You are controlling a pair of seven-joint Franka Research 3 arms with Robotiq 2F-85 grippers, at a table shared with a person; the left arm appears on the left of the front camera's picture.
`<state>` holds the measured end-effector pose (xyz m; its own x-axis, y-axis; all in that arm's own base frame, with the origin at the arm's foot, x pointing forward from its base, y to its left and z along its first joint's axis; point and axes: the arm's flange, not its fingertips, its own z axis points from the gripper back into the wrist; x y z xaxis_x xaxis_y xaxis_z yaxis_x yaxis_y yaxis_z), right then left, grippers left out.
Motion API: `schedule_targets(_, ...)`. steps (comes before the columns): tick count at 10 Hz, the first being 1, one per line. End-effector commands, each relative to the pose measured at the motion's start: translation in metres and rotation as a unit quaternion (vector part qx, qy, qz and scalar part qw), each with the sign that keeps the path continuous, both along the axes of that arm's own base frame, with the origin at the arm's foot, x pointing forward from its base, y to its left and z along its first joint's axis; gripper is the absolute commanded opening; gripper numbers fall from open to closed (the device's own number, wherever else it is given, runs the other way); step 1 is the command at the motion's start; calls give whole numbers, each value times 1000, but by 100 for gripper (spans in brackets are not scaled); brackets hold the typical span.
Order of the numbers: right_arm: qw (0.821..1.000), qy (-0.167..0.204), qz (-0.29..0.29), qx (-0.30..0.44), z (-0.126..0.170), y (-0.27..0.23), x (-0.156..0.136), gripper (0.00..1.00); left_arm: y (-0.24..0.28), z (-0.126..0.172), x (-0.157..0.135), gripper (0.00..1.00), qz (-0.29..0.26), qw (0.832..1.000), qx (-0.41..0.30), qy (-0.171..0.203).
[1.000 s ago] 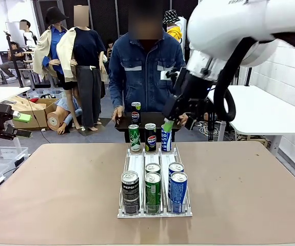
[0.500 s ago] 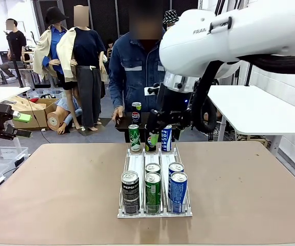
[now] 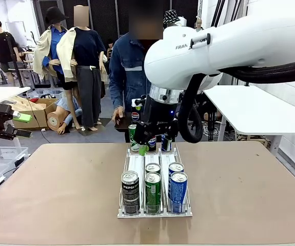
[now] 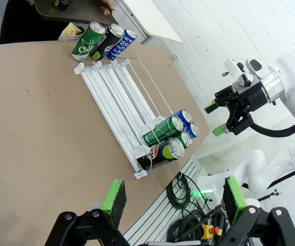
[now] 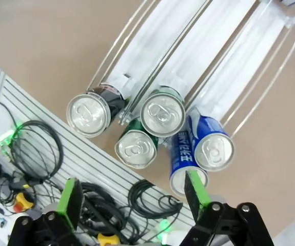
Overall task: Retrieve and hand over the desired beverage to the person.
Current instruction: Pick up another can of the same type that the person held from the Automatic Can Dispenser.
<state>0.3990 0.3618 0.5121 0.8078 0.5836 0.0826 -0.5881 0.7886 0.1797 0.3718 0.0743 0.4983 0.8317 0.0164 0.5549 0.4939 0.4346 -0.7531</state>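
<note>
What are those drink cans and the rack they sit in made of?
Drink cans: likely aluminium, shiny silver tops with pull tabs and glossy printed sides. Rack: seemingly white plastic lanes with thin wire or clear dividers; I cannot tell which.

I'm looking at my right arm (image 3: 239, 36): glossy white rounded shells carrying grey "FRA" lettering (image 3: 182, 46), a thick black cable (image 3: 185, 118) looping beneath. The right gripper (image 5: 133, 193) and left gripper (image 4: 174, 193) are showing black bodies, green pads (image 4: 114, 193).
</note>
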Motion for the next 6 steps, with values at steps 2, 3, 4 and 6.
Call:
schedule_targets(2, 999, -27, -18, -19, -24, 13, -6, 100, 2, 1, -3, 100, -2, 1000, 4, -2)
schedule_targets(3, 999, -23, -21, -22, -35, 15, -7, 100, 2, 1, -3, 100, -2, 1000, 4, -2)
schedule_targets(4, 999, -18, -28, -30, -45, 15, -9, 100, 2, 1, -3, 100, -2, 1000, 4, -2)
schedule_targets(6, 999, -17, -29, -38, -56, 13, -16, 100, 2, 1, -3, 100, -2, 1000, 4, -2)
